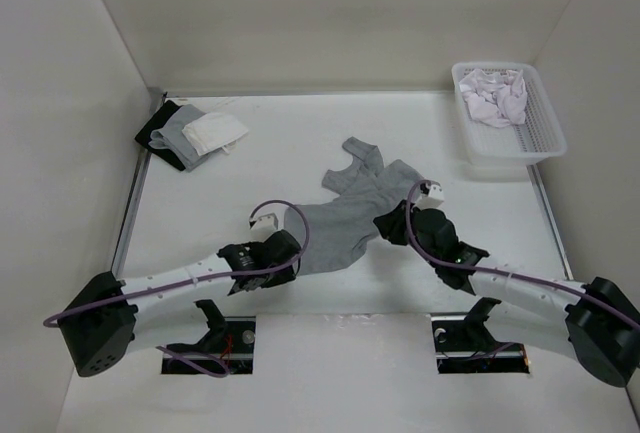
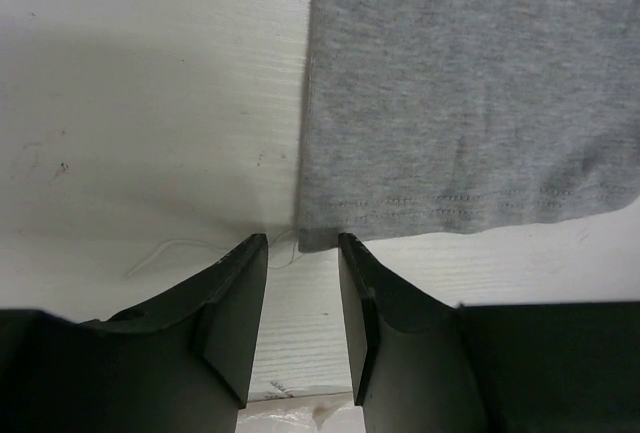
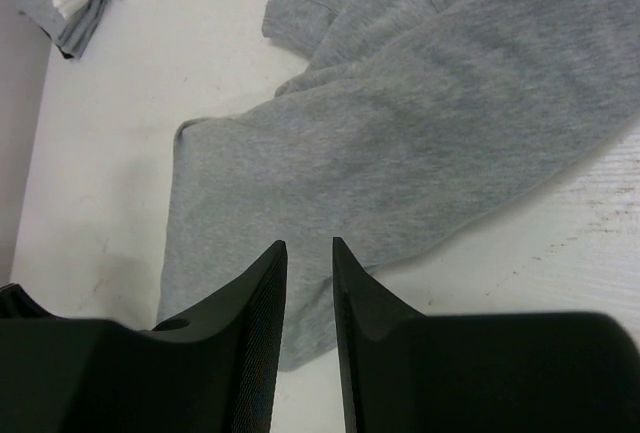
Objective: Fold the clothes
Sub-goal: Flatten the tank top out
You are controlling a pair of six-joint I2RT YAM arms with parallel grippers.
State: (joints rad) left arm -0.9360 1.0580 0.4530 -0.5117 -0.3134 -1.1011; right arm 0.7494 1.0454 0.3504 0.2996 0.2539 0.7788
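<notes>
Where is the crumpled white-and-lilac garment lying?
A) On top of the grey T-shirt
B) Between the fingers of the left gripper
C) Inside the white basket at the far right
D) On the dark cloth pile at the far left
C: the white-lilac garment sits crumpled inside the white basket at the far right, well apart from the grey T-shirt spread in the middle.

Matt grey knit T-shirt (image 1: 350, 218) lies on scuffed, matt white table (image 1: 260, 168).
</notes>
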